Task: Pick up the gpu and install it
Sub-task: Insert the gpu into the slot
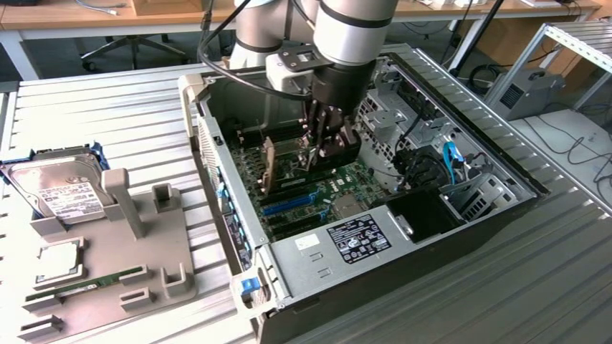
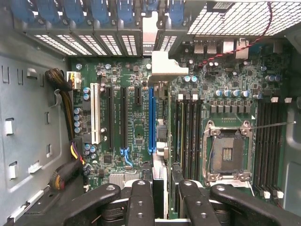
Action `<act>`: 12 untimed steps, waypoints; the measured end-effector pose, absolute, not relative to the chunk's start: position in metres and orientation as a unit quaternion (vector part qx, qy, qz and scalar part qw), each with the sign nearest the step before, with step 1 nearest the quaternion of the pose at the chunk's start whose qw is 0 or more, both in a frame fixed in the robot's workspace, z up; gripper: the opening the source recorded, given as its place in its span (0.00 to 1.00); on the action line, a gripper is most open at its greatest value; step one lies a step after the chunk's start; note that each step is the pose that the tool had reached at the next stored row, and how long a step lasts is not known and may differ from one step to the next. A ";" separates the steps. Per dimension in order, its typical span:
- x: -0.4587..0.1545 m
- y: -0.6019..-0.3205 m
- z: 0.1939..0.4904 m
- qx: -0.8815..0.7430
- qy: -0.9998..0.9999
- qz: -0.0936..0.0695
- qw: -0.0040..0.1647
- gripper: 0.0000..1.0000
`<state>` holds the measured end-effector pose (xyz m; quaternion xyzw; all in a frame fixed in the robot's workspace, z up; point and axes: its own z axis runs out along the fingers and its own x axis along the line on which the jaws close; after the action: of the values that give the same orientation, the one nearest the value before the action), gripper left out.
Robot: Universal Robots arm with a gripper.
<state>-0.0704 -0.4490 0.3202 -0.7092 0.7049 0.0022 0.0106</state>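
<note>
Nearest, lower left of the exterior view: grey holder [image 1: 158,258] with RAM [image 1: 86,284] and hard drive [image 1: 57,190], well apart from the case [image 1: 316,251]. Case lies open side up at frame centre. Gripper [image 1: 320,154] [image 2: 164,207] is down inside it, jaws clenched on the gpu [image 1: 342,152] [image 2: 159,172], held edge-on over the motherboard [image 1: 330,190]. Wrist view: card edge runs just beside the blue slot [image 2: 152,117]; cannot tell if seated. Little room: rear wall to the exterior view's left, drive cage [image 1: 402,122] to its right.
</note>
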 end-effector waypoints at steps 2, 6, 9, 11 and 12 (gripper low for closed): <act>-0.071 -0.449 0.320 -0.709 0.705 0.002 0.011 0.26; -0.071 -0.449 0.320 -0.709 0.705 0.002 0.011 0.26; -0.072 -0.449 0.320 -0.709 0.705 0.002 0.011 0.26; -0.073 -0.449 0.320 -0.709 0.705 0.002 0.011 0.26; -0.073 -0.449 0.320 -0.709 0.705 0.002 0.011 0.26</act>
<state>-0.0727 -0.4490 0.3199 -0.7092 0.7049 0.0022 0.0106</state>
